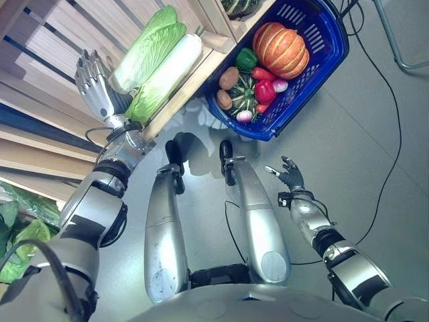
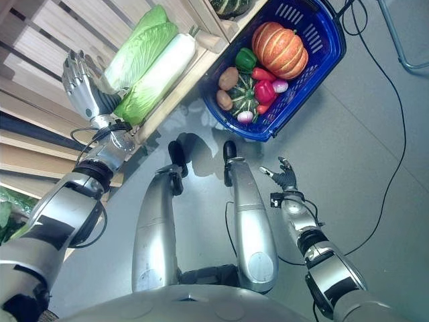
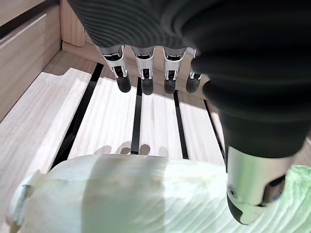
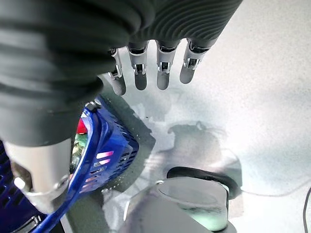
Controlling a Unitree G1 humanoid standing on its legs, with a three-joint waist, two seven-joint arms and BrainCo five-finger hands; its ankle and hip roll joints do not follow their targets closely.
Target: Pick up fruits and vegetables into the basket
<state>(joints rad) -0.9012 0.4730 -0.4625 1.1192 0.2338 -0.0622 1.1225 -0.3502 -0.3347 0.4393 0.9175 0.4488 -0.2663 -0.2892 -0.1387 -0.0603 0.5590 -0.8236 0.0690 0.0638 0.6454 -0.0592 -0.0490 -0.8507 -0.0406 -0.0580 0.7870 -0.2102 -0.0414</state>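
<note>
A blue basket [image 1: 330, 54] stands on the grey floor, holding an orange pumpkin [image 1: 280, 48], a green pepper [image 1: 246, 58], a red pepper [image 1: 265, 89], a striped squash [image 1: 242, 96], potatoes and radishes. On the wooden slatted shelf [image 1: 60, 40] lie two napa cabbages [image 1: 151, 50] side by side. My left hand [image 1: 94, 84] is open, fingers straight, over the shelf right beside the cabbages' leafy end; a cabbage [image 3: 146, 194] lies under its palm without contact. My right hand [image 1: 289, 176] hangs open above the floor, below the basket.
A dark green squash [image 1: 240, 7] sits on a shelf beside the basket. Leafy greens [image 1: 17, 235] lie low on the left. A metal leg [image 1: 395, 40] stands at the upper right. A black cable [image 1: 395, 121] runs across the floor.
</note>
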